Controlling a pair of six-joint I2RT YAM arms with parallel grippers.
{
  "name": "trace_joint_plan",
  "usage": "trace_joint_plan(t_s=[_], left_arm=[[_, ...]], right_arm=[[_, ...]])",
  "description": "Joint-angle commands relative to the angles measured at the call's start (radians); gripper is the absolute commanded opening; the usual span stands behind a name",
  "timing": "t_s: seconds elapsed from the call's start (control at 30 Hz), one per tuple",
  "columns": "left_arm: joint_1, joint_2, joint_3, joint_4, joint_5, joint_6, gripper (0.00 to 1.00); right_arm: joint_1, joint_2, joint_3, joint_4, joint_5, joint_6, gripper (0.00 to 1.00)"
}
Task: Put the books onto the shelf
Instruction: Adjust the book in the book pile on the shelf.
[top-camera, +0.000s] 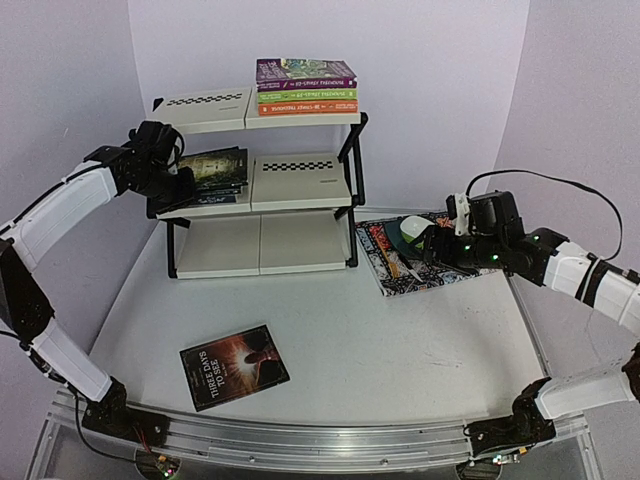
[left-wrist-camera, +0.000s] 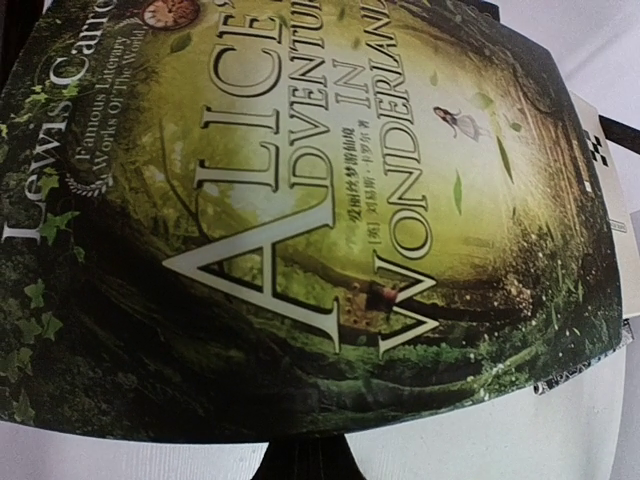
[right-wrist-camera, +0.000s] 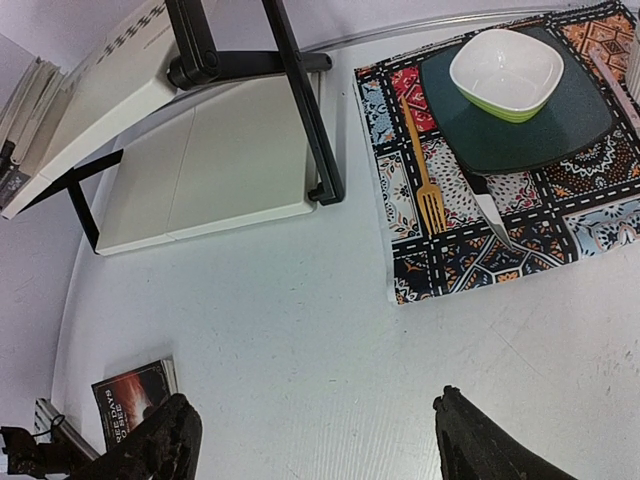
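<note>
My left gripper (top-camera: 180, 188), at ten o'clock, is clenched beside the green Alice book (left-wrist-camera: 300, 230) on the shelf's (top-camera: 300, 182) middle tier; I cannot tell whether it pinches it. My right gripper (right-wrist-camera: 310, 425), at three o'clock, hangs released. A stack of books (top-camera: 306, 87) tops the shelf at twelve; a black book (top-camera: 234, 365) lies on the table at seven.

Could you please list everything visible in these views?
shelf: one, cream and black, back of table
top stack: about four books, purple, green, orange, top tier
middle stack: several books, green on top, middle tier left
black book: one, on table, front left
mat: one, multicoloured, right of shelf
plate: one, dark, on mat
bowl: one, white and green, on plate
fork: one, gold, on mat
knife: one, silver, on mat
left gripper: black, shut, at middle stack
right gripper: black, open, over table
</note>
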Motion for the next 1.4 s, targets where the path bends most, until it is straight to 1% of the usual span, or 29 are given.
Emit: trace_joint_plan(t_s=[0.0,0.23,0.57,0.63,0.8,0.83,0.9,1.1,1.37], left_arm=[[0.029,-0.003,0.061,0.009,-0.067,0.032,0.0],[0.074,0.017,0.077,0.009,-0.066,0.054,0.0],[0.093,0.043,0.094,0.01,-0.067,0.058,0.0],[0.093,0.045,0.095,0.014,-0.04,0.047,0.0],[0.093,0.063,0.11,0.049,0.103,-0.016,0.0],[0.093,0.07,0.112,0.062,0.151,-0.03,0.0],[0.093,0.084,0.116,0.079,0.183,-0.047,0.0],[0.093,0.091,0.137,0.082,0.125,-0.031,0.0],[0.097,0.004,0.075,0.074,-0.063,0.027,0.0]], right_arm=[[-0.003,-0.031,0.005,0.009,0.011,-0.003,0.81],[-0.003,-0.029,0.005,0.007,0.013,-0.001,0.81],[-0.002,-0.026,0.007,0.007,0.012,-0.001,0.81],[-0.003,-0.024,0.006,0.007,0.013,0.0,0.81],[-0.002,-0.014,0.008,0.007,0.009,0.003,0.81],[-0.003,-0.014,0.008,0.007,0.009,0.005,0.81],[-0.002,-0.013,0.009,0.007,0.007,0.005,0.81],[-0.003,-0.028,0.003,0.007,0.012,0.002,0.81],[-0.002,-0.024,0.004,0.007,0.009,0.002,0.81]])
